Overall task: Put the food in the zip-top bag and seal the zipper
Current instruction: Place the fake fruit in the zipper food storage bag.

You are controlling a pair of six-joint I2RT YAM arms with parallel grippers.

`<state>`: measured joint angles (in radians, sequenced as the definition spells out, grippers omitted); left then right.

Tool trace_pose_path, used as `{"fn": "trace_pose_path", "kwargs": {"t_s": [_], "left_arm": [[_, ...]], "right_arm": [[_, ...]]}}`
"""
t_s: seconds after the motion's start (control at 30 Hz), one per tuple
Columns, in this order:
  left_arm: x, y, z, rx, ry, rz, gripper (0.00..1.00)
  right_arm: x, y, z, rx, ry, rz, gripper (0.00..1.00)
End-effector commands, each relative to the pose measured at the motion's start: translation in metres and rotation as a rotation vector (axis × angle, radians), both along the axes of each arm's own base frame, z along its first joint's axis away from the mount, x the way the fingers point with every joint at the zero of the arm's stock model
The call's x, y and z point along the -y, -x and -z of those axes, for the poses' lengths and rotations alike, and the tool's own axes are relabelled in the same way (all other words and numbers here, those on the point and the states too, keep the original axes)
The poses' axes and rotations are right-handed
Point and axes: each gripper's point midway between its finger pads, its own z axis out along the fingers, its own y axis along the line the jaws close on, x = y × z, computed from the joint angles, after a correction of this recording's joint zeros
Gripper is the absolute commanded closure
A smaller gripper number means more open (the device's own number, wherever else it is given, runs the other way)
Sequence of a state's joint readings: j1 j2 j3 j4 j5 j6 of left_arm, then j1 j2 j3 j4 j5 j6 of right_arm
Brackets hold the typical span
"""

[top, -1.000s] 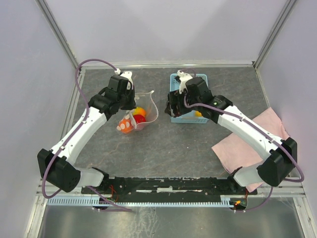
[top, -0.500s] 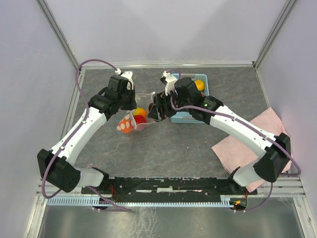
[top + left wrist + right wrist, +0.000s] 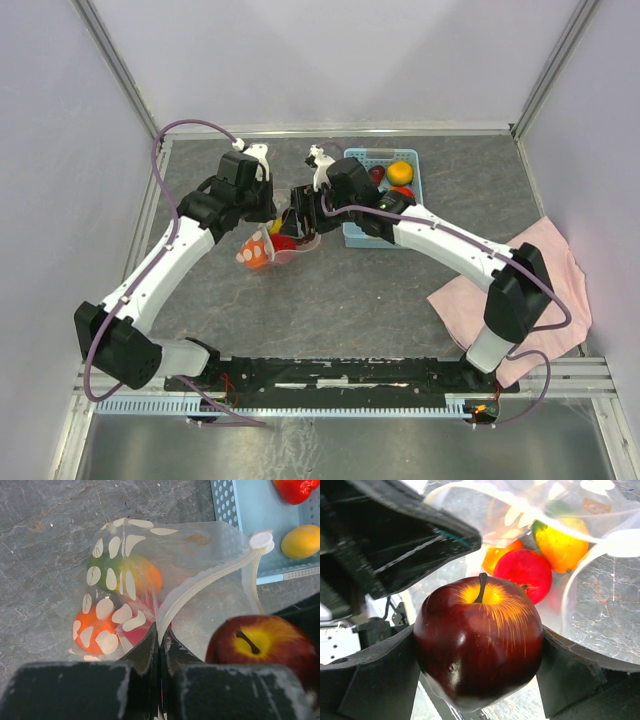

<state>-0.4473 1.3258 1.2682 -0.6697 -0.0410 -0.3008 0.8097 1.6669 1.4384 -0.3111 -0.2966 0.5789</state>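
- Step in hand: loading food into the bag [image 3: 150, 570]. The zipper is not yet sealed.
- Left end effector [image 3: 159, 645] is clenched on the bag's rim and holds the mouth lifted and open.
- Right end effector [image 3: 476, 672] grasps a dark red apple [image 3: 480, 640] between wide-set fingers, just outside the bag mouth and above the rim.
- In the bag: an orange piece [image 3: 92, 630], a green-yellow piece [image 3: 125, 572] and a red piece [image 3: 527, 572], all lying at the closed end.
- More food remains in the blue basket [image 3: 225, 505], just beyond the bag's far corner.
- The bag lies on the desk [image 3: 45, 540]. Its mouth faces the basket side and its closed end points away.
- The zipper [image 3: 200, 587] runs as a long curved strip from the left pinch point out to the far corner by the basket.
- The apple's stem is turned up, roughly toward the bag mouth.
- Next move, as I judge it: carry the apple over the rim, well inside the mouth, then release. The left hold must keep the mouth open.
- Risk: a floppy rim could fold under the apple.
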Motion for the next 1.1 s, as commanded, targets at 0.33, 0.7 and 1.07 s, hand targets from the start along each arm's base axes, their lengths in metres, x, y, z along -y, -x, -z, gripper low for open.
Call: {"fn": "trace_pose_path", "kwargs": {"t_s": [0.33,0.7,1.07], "left_arm": [[0.01,-0.002,-0.022,0.085,0.033,0.073,0.97],[0.011,-0.003,-0.019,0.078,0.039,0.075,0.97],[0.009,-0.004,-0.017,0.075,0.026,0.061,0.97]], "right_arm": [[-0.007,-0.045,0.002,0.053,0.008,0.186,0.21],[-0.003,-0.045,-0.004,0.07,0.006,0.19,0.07],[0.014,-0.038,-0.024,0.149,0.029,0.176,0.05]]}}
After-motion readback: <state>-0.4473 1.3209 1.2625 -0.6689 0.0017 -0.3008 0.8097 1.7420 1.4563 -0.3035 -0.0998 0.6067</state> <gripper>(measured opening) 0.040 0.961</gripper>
